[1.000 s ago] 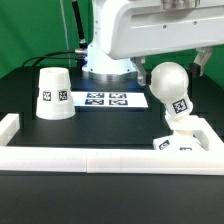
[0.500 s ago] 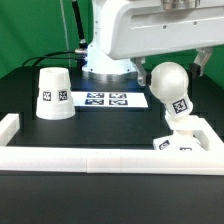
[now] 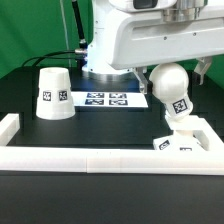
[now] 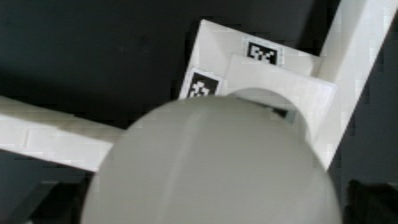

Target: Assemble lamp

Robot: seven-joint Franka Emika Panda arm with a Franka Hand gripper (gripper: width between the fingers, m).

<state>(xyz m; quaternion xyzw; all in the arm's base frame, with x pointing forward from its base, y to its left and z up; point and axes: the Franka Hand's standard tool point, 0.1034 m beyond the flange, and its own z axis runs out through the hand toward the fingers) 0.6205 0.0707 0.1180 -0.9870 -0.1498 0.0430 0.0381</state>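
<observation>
The ball-shaped bulb [image 3: 170, 86] leans to the left on its neck on the small square base [image 3: 178, 142], in the corner of the rails at the exterior view's right. It fills the wrist view [image 4: 214, 165], with the base [image 4: 267, 70] beyond it. My gripper [image 3: 172, 72] hangs over the bulb with one dark finger on each side of the ball. A slim gap shows at the right finger [image 3: 204, 66], so the jaws look open. The tapered shade [image 3: 52, 93] stands mouth down at the exterior view's left, apart from the gripper.
The marker board [image 3: 108, 99] lies flat between shade and bulb. White border rails [image 3: 90, 160] run along the front and both sides. The arm's base [image 3: 105, 62] and cables stand at the back.
The arm's white body above the bulb has shifted and sits slightly lower. The bulb, base and shade have not moved.
</observation>
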